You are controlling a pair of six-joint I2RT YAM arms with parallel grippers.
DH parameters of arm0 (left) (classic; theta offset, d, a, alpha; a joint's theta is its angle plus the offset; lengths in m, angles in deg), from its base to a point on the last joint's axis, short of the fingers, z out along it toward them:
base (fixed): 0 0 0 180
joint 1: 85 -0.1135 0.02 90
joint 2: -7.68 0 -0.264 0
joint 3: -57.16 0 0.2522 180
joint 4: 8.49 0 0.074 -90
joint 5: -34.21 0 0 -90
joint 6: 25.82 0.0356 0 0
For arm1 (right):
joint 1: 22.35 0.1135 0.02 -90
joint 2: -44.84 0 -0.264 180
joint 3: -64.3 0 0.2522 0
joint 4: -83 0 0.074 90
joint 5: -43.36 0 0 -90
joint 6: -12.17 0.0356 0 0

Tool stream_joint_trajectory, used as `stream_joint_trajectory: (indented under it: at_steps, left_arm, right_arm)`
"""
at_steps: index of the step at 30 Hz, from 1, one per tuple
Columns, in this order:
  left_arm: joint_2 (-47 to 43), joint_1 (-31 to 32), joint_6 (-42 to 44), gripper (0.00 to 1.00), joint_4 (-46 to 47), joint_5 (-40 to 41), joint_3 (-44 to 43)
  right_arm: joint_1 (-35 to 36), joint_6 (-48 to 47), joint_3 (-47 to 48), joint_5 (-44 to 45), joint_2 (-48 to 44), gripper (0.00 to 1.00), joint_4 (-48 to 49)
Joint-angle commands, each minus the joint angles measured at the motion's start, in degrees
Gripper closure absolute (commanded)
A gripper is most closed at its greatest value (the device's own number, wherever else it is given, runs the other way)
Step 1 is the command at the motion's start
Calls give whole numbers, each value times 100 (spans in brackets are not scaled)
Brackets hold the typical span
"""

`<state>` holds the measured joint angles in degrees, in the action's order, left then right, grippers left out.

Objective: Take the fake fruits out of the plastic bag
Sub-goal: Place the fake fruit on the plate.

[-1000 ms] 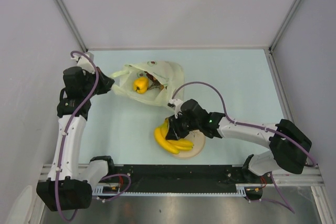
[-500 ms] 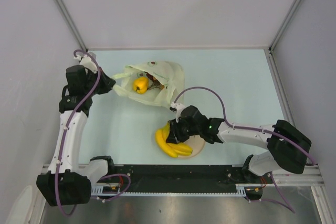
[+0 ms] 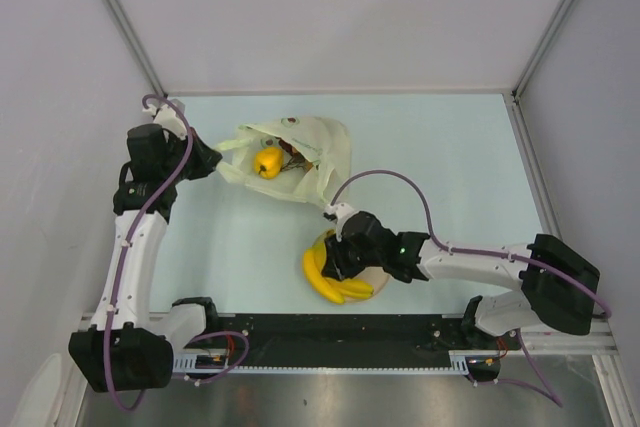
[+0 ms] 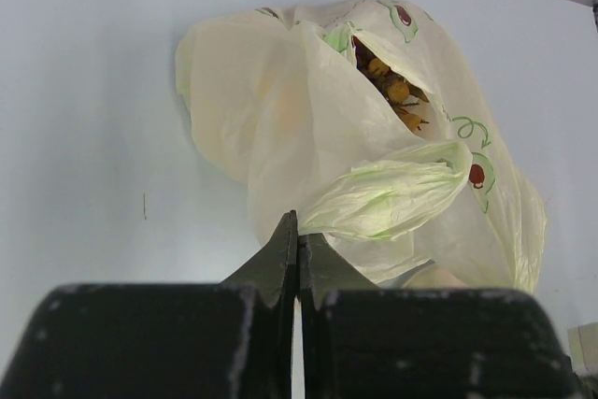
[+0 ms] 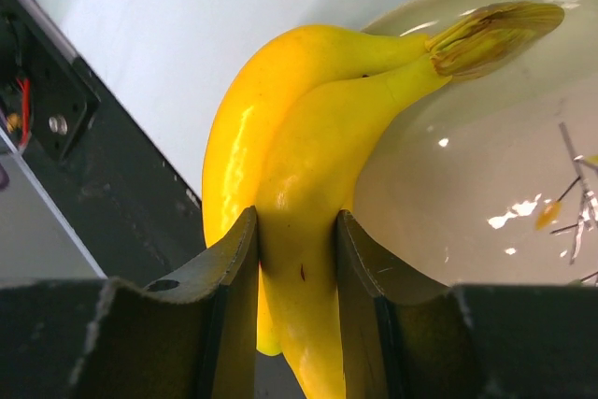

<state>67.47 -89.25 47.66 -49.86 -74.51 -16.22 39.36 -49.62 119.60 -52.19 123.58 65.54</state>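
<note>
The pale yellow-green plastic bag (image 3: 318, 143) lies at the back left of the table with its mouth open. A yellow pepper-like fruit (image 3: 267, 161) shows in the mouth, with darker fruit (image 3: 293, 155) behind it. My left gripper (image 3: 212, 162) is shut on the bag's left edge. In the left wrist view a crumpled fold of the bag (image 4: 383, 198) runs out from the closed tips of the left gripper (image 4: 297, 231). My right gripper (image 3: 338, 261) is shut on the yellow banana bunch (image 3: 325, 279), which is over the plate's left rim. The right wrist view shows the right gripper (image 5: 296, 221) clamped on the banana bunch (image 5: 280, 137).
A round cream plate (image 3: 380, 282) sits near the front edge, and the right wrist view shows its glossy inside (image 5: 467, 184). A black rail (image 3: 400, 332) runs along the near edge just below the bananas. White walls enclose the table on three sides.
My right gripper has carried the banana bunch a little toward the near edge and lower over the plate's left side. The left arm and the bag have hardly moved.
</note>
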Motion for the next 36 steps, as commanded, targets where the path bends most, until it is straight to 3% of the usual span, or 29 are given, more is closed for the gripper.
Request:
stream_joint_trajectory:
  at_steps: [1,4,5,10,13,15,16,22,28,31,36]
  left_arm:
    - [6,47,16,100,81,-105,-94]
    - [6,47,34,100,72,-88,-129]
    - [6,47,34,100,81,-79,-138]
    - [-20,47,25,100,90,-79,-112]
    - [-29,56,8,100,98,-105,-103]
    - [-38,56,-1,100,107,-114,-68]
    - [-46,56,-10,100,107,-114,-68]
    - [-143,56,16,100,63,-97,-85]
    - [-152,56,25,100,63,-123,-112]
    - [-169,56,25,100,98,-132,-138]
    - [-231,56,95,100,64,-158,-296]
  right_arm:
    - [394,-193,3,545,-228,94,-306]
    - [403,-175,-5,712,-149,76,-271]
    - [394,-149,3,860,-131,75,-289]
    - [280,9,21,1108,-122,93,-394]
    - [262,-26,38,1082,-87,92,-395]
    - [245,-26,47,1038,-17,80,-385]
    - [245,-34,47,959,10,68,-342]
    - [227,-175,56,616,98,34,-113]
    - [87,-385,284,256,-77,19,-620]
    - [-36,-805,635,-112,-209,6,-1208]
    - [-291,-1554,1688,-613,-420,0,-2518]
